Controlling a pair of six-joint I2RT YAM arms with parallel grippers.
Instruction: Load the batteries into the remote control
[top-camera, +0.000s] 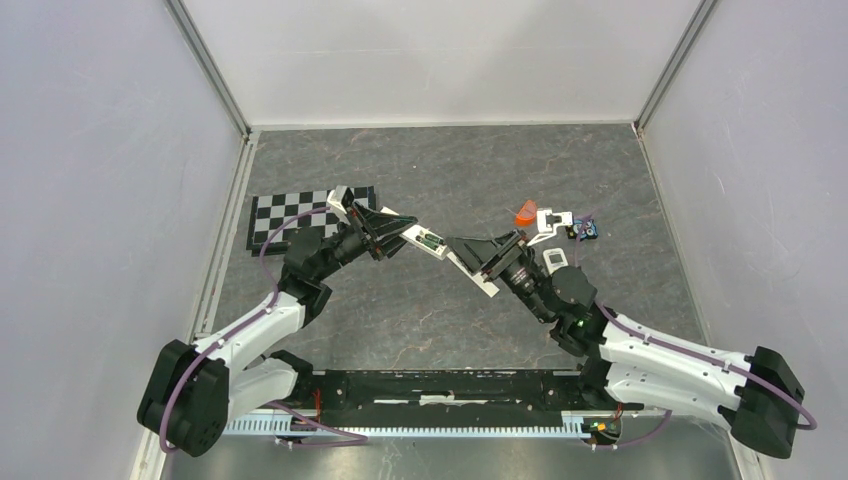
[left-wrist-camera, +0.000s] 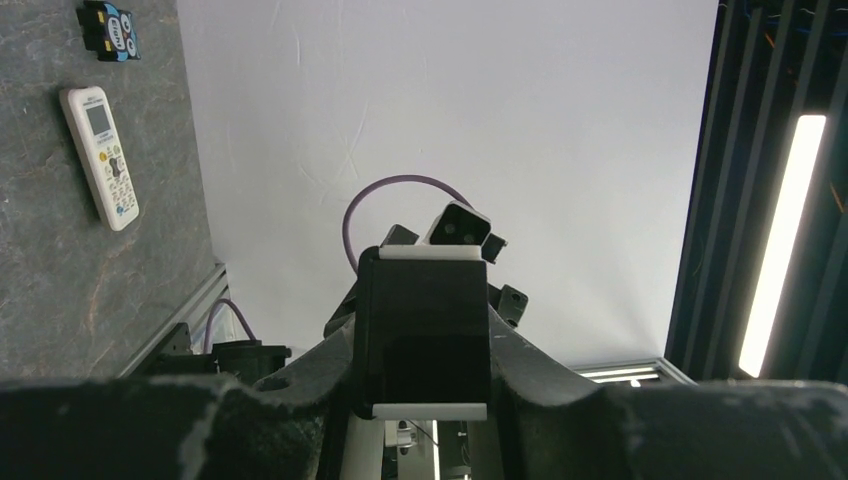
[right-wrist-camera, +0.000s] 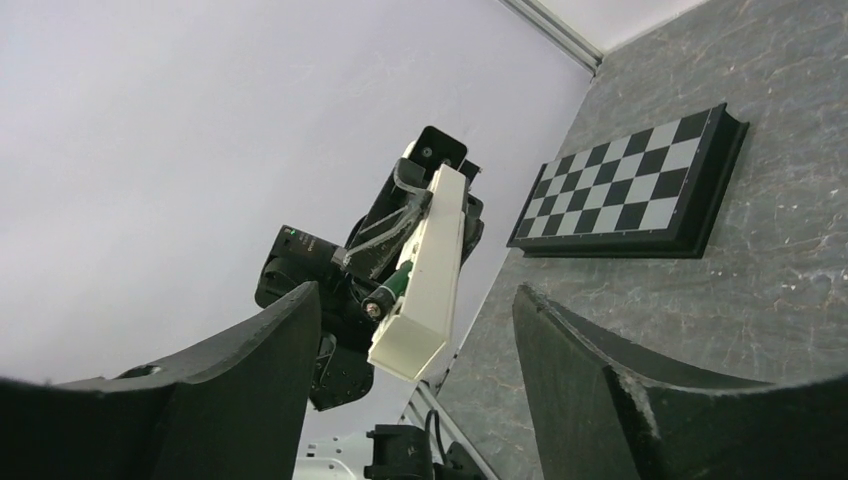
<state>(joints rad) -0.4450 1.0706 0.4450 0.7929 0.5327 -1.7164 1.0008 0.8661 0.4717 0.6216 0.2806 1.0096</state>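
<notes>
My left gripper (top-camera: 392, 232) is shut on the remote control (top-camera: 420, 240) and holds it in the air above the table, recess side up. In the left wrist view the remote control (left-wrist-camera: 425, 330) is a dark block clamped between the fingers (left-wrist-camera: 310, 375). A battery (top-camera: 432, 241) with green markings lies in the recess. The right wrist view shows this battery (right-wrist-camera: 390, 290) along the remote control (right-wrist-camera: 430, 270), near its free end. My right gripper (top-camera: 462, 258) is just off that free end. The right gripper (right-wrist-camera: 415, 300) is open, nothing between its fingers (right-wrist-camera: 250, 370).
A chessboard (top-camera: 300, 215) lies on the table at the left behind the left arm. At the right are an orange piece (top-camera: 524, 212), a blue-black item (top-camera: 585, 232) and a second white remote (left-wrist-camera: 100, 155). White walls enclose the table.
</notes>
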